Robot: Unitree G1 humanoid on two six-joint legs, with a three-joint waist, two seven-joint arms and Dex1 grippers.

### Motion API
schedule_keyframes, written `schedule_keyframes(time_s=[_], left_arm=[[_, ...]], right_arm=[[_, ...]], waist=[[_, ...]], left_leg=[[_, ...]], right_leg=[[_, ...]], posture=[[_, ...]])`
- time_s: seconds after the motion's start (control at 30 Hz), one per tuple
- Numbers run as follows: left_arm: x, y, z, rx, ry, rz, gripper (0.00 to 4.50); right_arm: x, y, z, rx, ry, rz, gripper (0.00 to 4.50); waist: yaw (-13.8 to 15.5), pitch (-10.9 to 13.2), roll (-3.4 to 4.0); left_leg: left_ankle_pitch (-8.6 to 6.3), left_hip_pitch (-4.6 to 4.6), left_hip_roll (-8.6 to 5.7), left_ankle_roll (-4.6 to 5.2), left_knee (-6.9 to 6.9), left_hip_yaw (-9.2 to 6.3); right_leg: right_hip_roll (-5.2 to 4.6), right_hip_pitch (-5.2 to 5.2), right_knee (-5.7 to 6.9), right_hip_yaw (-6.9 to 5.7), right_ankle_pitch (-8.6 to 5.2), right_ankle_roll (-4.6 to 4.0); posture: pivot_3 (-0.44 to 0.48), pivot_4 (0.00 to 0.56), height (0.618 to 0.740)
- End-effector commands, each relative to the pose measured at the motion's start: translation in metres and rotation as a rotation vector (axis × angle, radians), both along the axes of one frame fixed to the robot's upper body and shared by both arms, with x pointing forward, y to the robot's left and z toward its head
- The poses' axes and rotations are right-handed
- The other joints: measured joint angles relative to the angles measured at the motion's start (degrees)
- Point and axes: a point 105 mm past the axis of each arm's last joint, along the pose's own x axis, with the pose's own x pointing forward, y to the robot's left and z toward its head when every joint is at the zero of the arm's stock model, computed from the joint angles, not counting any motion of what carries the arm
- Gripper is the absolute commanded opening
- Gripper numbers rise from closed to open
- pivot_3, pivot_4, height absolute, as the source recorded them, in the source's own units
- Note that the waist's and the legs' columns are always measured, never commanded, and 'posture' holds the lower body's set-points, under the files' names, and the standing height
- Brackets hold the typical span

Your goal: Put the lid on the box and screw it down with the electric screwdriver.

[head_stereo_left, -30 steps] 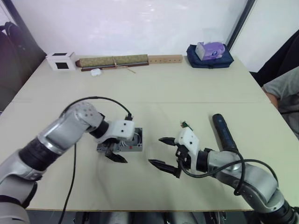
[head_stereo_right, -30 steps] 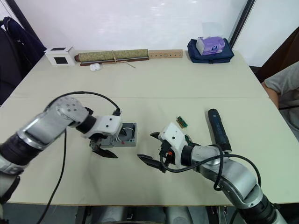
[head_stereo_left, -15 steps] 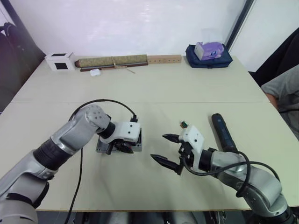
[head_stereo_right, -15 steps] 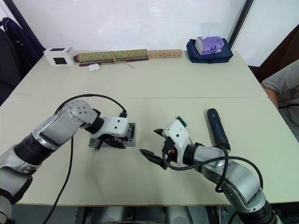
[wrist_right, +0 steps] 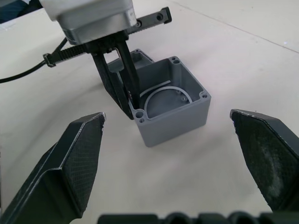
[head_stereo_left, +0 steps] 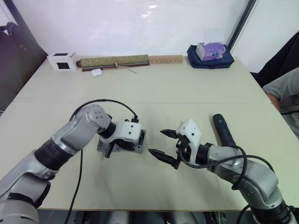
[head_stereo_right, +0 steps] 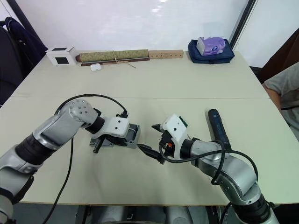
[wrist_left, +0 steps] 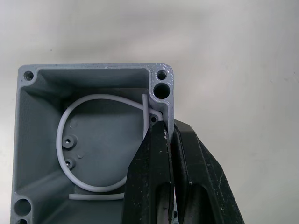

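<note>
My left pincer (wrist_left: pixel 170 140) is clamped on one wall of the box (wrist_right: pixel 170 100), one finger inside beside the white ring (wrist_left: pixel 100 142), one outside. The box sits open-topped on the worktop (head_stereo_left: pixel 187 88). It looks like rigid moulded plastic, light and smooth-walled, so it may slide or twist if I pinch only a corner; gripping mid-wall seems steadier. My right pincer (head_stereo_left: pixel 162 144) hovers spread wide at the box's 3 o'clock. The electric screwdriver (head_stereo_left: pixel 224 131) lies further out at 3 o'clock, likely heavier; I'd grasp its thick barrel.

Open grey box (wrist_right: pixel 170 105), upright on table.
</note>
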Motion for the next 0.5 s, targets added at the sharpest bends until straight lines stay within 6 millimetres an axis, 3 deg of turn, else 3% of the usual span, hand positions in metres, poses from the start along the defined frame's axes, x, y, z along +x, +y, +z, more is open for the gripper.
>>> schedule_keyframes(time_s=[0.03,0.1,0.17,0.5], left_arm=[[0.006,-0.002,0.031,0.031,-0.142,-0.201,0.02],[0.001,0.002,0.033,0.071,-0.142,-0.341,0.02],[0.002,-0.007,0.035,0.031,-0.11,-0.371,0.02],[0.014,-0.04,0.011,0.081,-0.122,-0.613,0.02]], right_arm=[[-0.01,-0.007,0.003,-0.002,0.024,0.038,4.5],[-0.014,-0.011,-0.001,-0.033,0.065,0.05,4.5],[-0.018,-0.015,-0.005,-0.076,0.082,0.061,4.5],[-0.025,-0.018,-0.011,-0.12,0.085,0.014,4.5]], waist=[[-0.1,0.0,0.0],[-0.1,0.0,0.0],[-0.2,0.0,0.03],[-0.2,0.0,0.01]], left_leg=[[0.0,-0.01,0.0,0.0,0.0,0.0],[0.0,-0.03,-0.01,0.0,-0.01,0.01],[0.0,-0.01,-0.01,0.0,-0.01,0.04],[0.0,-0.02,-0.02,0.01,0.01,0.0]], right_leg=[[-0.01,-0.01,0.0,0.0,0.0,0.0],[-0.02,-0.03,-0.02,0.0,0.0,0.0],[-0.05,-0.03,-0.02,0.01,0.0,-0.01],[-0.01,-0.01,0.01,0.01,0.0,0.0]], posture=[[0.0,0.15,0.74],[0.0,0.15,0.74],[0.0,0.15,0.74],[0.0,0.15,0.74]])
